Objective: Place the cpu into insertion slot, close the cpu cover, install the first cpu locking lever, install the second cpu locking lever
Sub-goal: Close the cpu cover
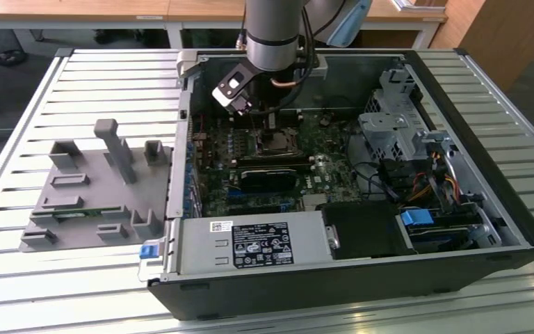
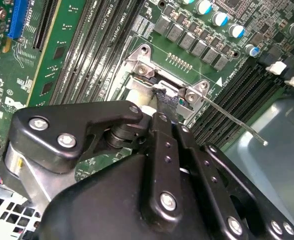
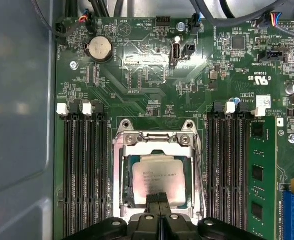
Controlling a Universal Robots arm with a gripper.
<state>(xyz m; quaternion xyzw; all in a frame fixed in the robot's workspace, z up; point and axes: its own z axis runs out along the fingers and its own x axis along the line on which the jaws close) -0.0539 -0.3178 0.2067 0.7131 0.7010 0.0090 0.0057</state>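
In the first wrist view the cpu [image 3: 159, 176] lies flat in the insertion slot [image 3: 129, 200], its dull metal face up. The silvery cpu cover [image 3: 157, 148] lies down around it as a frame. My gripper [image 3: 159, 198] is shut with nothing between its fingers, and its tips rest at the chip's edge. In the second wrist view the gripper [image 2: 166, 100] touches the socket's rim, and one thin metal locking lever [image 2: 237, 120] sticks out free, away from the socket. In the exterior view the arm hangs over the socket [image 1: 272, 143] inside the open computer case.
Long black memory slots [image 3: 84, 170] flank the socket on both sides. A black card [image 1: 267, 178] and the power supply [image 1: 248, 245] lie nearer the case front. The drive cage [image 1: 392, 132] stands at the exterior view's right. A grey fixture [image 1: 91, 188] sits on the slatted table.
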